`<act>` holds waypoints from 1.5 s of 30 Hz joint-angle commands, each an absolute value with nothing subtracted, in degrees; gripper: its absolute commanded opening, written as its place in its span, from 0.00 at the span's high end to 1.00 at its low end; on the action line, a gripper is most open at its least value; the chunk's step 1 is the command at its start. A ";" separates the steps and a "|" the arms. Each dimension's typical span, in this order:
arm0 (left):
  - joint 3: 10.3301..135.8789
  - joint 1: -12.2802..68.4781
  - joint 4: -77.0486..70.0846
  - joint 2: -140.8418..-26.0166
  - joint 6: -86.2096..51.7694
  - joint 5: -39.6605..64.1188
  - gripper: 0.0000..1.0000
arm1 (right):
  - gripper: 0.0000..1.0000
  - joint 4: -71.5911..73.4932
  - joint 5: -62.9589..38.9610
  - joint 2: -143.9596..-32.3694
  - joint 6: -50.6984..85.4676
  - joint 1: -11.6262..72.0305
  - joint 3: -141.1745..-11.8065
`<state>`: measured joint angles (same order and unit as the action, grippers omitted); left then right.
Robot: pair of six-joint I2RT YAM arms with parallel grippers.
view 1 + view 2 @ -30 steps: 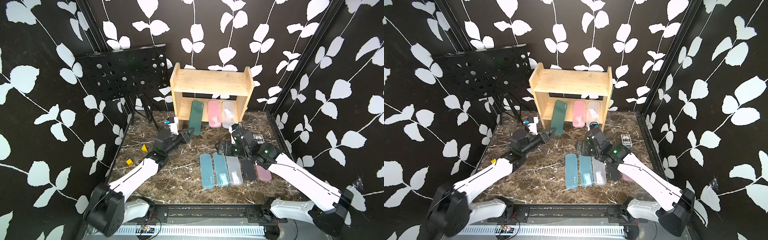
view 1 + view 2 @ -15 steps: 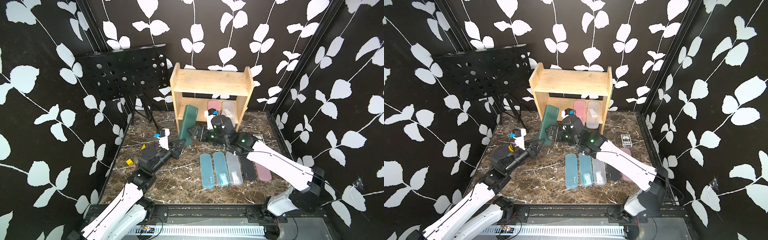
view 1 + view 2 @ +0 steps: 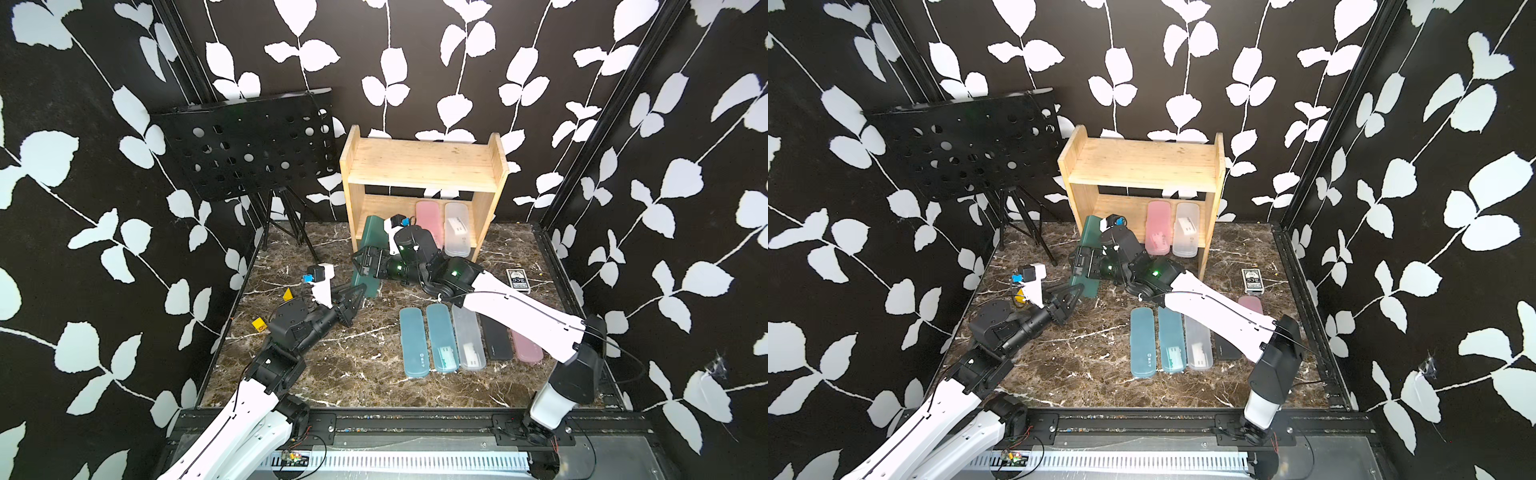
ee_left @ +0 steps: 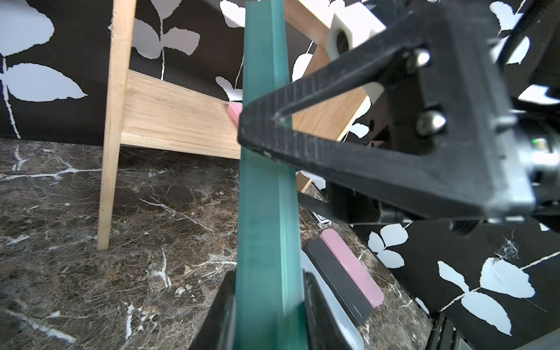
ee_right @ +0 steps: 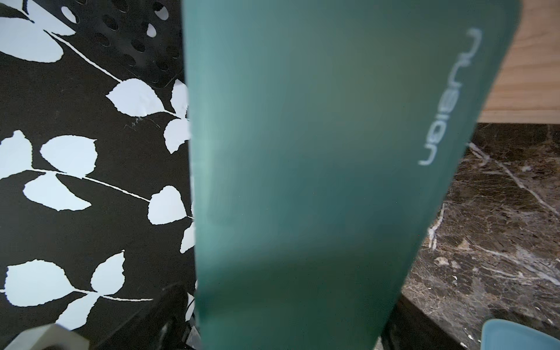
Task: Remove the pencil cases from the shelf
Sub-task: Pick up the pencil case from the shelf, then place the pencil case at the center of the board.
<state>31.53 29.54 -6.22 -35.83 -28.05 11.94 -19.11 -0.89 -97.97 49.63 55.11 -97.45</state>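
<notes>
Green case (image 3: 371, 237), lower end in left gripper (image 3: 359, 295)

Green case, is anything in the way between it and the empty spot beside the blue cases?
Nothing visible. The left gripper holds the green case by its lower end, in front of the shelf, and the table between it and the blue cases is bare.

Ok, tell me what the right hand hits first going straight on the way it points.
The dark green pencil case, most likely: it is directly ahead of the right hand, gripped low by the left hand. The gap is unclear.
</notes>
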 commanded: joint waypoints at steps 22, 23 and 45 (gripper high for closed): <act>31.63 29.71 6.13 -29.91 -24.81 -7.98 0.01 | 0.37 -34.63 1.88 -95.02 44.53 56.62 -88.71; 32.79 29.71 7.85 -30.10 -23.50 -8.68 0.01 | 0.37 -34.42 2.37 -94.97 45.59 57.11 -86.90; 32.81 29.70 7.91 -35.49 -20.70 -7.90 0.01 | 0.36 -35.55 2.40 -110.91 56.43 62.79 -84.33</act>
<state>34.20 29.54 8.97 -36.23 -21.37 -8.43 -35.07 0.60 -110.43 54.94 62.46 -83.96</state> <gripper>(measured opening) 0.987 0.730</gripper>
